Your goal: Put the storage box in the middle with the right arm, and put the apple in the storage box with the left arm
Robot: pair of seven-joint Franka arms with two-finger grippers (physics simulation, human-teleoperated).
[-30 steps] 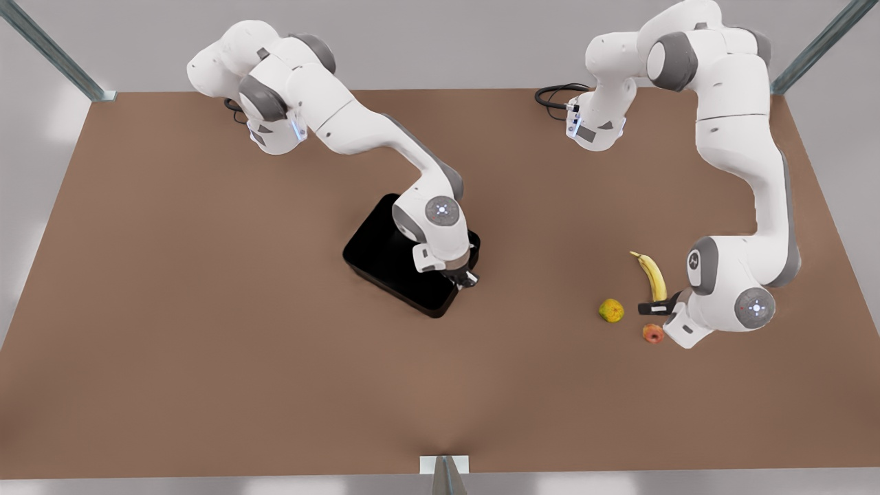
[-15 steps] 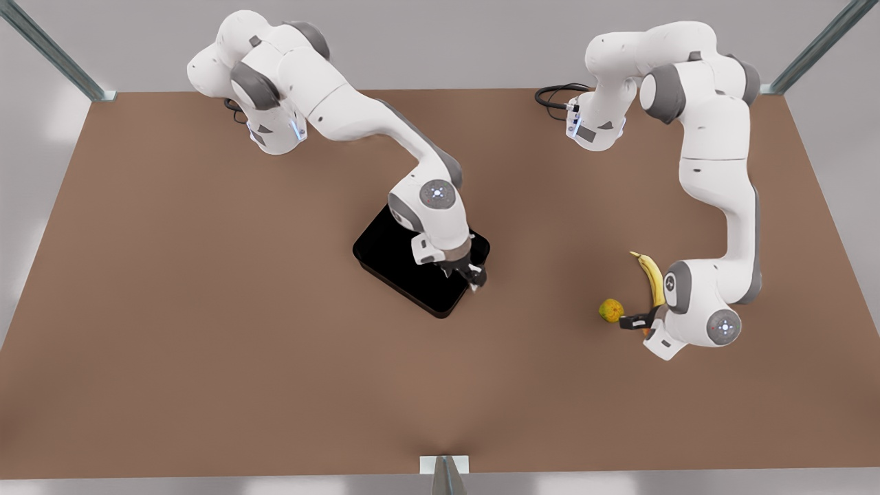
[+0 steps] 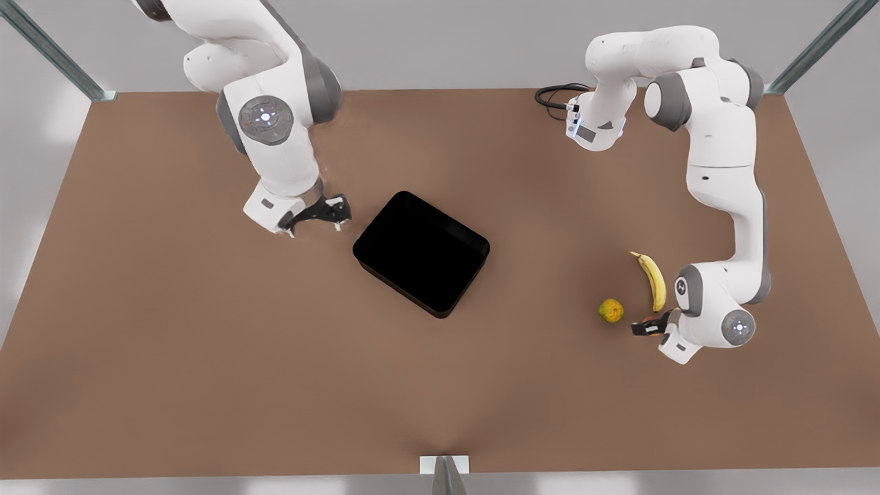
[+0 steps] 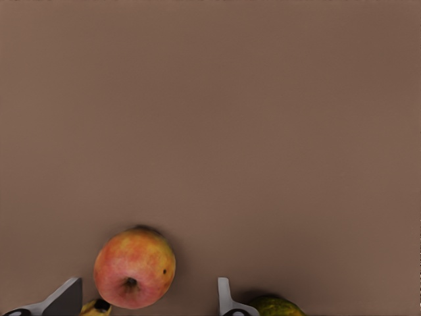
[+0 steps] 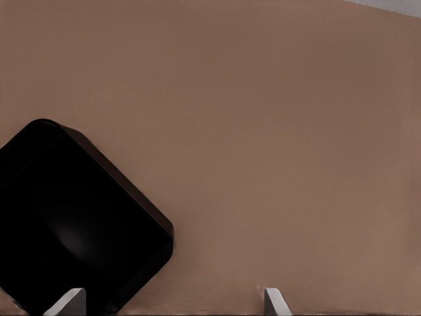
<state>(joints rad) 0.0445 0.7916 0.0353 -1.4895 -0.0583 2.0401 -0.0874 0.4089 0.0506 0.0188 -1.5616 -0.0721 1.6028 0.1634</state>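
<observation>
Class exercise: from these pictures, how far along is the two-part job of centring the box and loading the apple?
Done: storage box sits mid-table, right tool open beside it. In hand: left tool open around the apple, which is on the table. Left: grasp, carry, drop in.

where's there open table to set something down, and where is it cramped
Free: the brown table between the storage box and the yellow-green fruit, and the whole near strip. Crowded: around the apple, where the left gripper, banana and that fruit cluster. The right gripper waits beside the box.
</observation>
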